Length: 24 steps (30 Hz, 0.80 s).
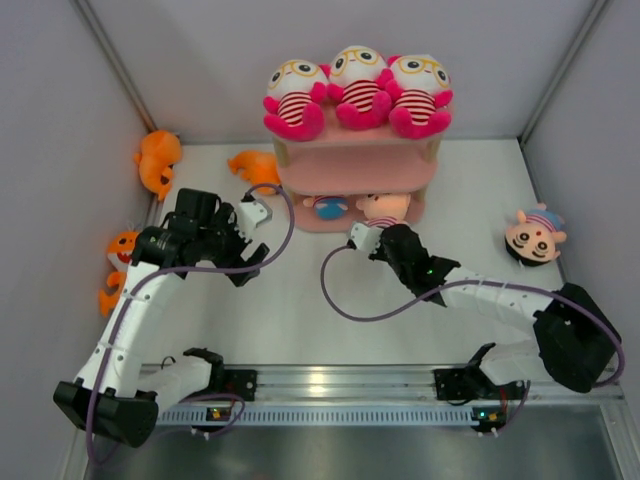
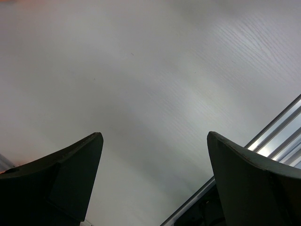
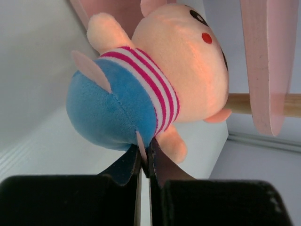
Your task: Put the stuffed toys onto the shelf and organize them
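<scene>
Where the arm bases are bolted, an aluminium rail [image 1: 330,380] runs along the near edge of a pale wood-grain table [image 1: 300,300]. Plain grey walls [image 1: 60,150] close the left, right and rear sides.

One pink shelf [image 1: 355,160] stands at rear centre. Item count:

- Three striped plushes [image 1: 355,90], side by side on the top tier.
- Three orange sharks [image 1: 158,160], all on the table left of the shelf.
- Three blue-bodied dolls: one low in the shelf [image 1: 327,206], one on the table at right [image 1: 535,237], one held.

The left gripper [image 1: 252,214] hangs over bare table, fingers spread wide, holding nothing. The right gripper [image 1: 362,236] is pinched onto the held doll [image 3: 141,84] at the shelf's lower front edge.
</scene>
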Available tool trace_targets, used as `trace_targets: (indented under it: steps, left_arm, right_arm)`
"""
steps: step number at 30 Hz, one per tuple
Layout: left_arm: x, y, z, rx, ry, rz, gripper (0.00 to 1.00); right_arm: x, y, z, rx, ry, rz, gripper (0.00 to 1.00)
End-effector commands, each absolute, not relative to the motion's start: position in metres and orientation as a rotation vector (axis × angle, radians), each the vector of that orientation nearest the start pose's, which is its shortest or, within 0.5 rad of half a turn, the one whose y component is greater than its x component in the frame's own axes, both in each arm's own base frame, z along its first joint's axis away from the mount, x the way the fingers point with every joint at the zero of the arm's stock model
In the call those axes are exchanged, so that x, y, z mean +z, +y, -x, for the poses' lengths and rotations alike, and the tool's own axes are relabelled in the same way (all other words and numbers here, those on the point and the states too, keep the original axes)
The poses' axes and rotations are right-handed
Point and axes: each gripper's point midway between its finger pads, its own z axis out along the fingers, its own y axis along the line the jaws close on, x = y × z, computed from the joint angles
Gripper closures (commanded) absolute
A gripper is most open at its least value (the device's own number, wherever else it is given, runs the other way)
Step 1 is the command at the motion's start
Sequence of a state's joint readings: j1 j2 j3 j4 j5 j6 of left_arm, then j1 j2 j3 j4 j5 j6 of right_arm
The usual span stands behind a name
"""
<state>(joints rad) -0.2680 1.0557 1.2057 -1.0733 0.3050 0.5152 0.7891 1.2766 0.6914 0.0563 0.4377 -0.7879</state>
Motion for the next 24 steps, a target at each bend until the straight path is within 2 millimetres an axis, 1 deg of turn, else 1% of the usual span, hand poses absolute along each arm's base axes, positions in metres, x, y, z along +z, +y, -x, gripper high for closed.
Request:
trace_targets:
  steps: [1,2,4,7,8,9,10,11,12,13,15,16,18,22,24]
  left_arm:
    - [0.226,-0.098,-0.226,-0.269,2.181,-1.052,0.02]
    - [0.226,-0.097,-0.227,-0.262,2.183,-1.049,0.02]
    - [0.226,-0.096,-0.225,-0.259,2.179,-1.055,0.02]
    - [0.225,-0.096,-0.225,-0.261,2.182,-1.058,0.02]
    - [0.224,-0.097,-0.226,-0.267,2.183,-1.060,0.02]
    - [0.224,-0.098,-0.226,-0.270,2.184,-1.061,0.02]
    - [0.224,-0.098,-0.226,-0.273,2.185,-1.058,0.02]
    - [0.224,-0.098,-0.226,-0.273,2.184,-1.058,0.02]
    - [0.223,-0.098,-0.226,-0.273,2.189,-1.057,0.02]
    - [0.223,-0.097,-0.226,-0.270,2.191,-1.054,0.02]
    - [0.220,-0.096,-0.225,-0.264,2.197,-1.057,0.02]
    - [0.218,-0.095,-0.224,-0.262,2.203,-1.054,0.02]
    - [0.216,-0.094,-0.223,-0.258,2.209,-1.057,0.02]
    - [0.212,-0.095,-0.221,-0.265,2.216,-1.063,0.02]
    - [0.212,-0.095,-0.222,-0.270,2.218,-1.062,0.02]
  right_arm:
    - [0.185,0.169,-0.361,-0.591,1.607,1.065,1.00]
    - [0.184,0.169,-0.367,-0.602,1.612,1.047,1.00]
    - [0.187,0.165,-0.377,-0.609,1.615,1.011,1.00]
    - [0.189,0.172,-0.388,-0.598,1.573,0.997,1.00]
    - [0.181,0.175,-0.393,-0.605,1.572,1.017,1.00]
    - [0.184,0.176,-0.399,-0.610,1.559,0.999,1.00]
    - [0.182,0.178,-0.403,-0.613,1.554,1.005,1.00]
    - [0.173,0.183,-0.407,-0.610,1.543,1.052,1.00]
    - [0.174,0.185,-0.412,-0.608,1.527,1.050,1.00]
    - [0.163,0.192,-0.415,-0.581,1.525,1.098,1.00]
    - [0.161,0.195,-0.423,-0.576,1.526,1.107,1.00]
    - [0.154,0.197,-0.425,-0.574,1.528,1.131,1.00]
    - [0.155,0.205,-0.428,-0.537,1.501,1.141,1.00]
    - [0.152,0.220,-0.427,-0.428,1.460,1.170,1.00]
    - [0.152,0.222,-0.427,-0.405,1.457,1.176,0.99]
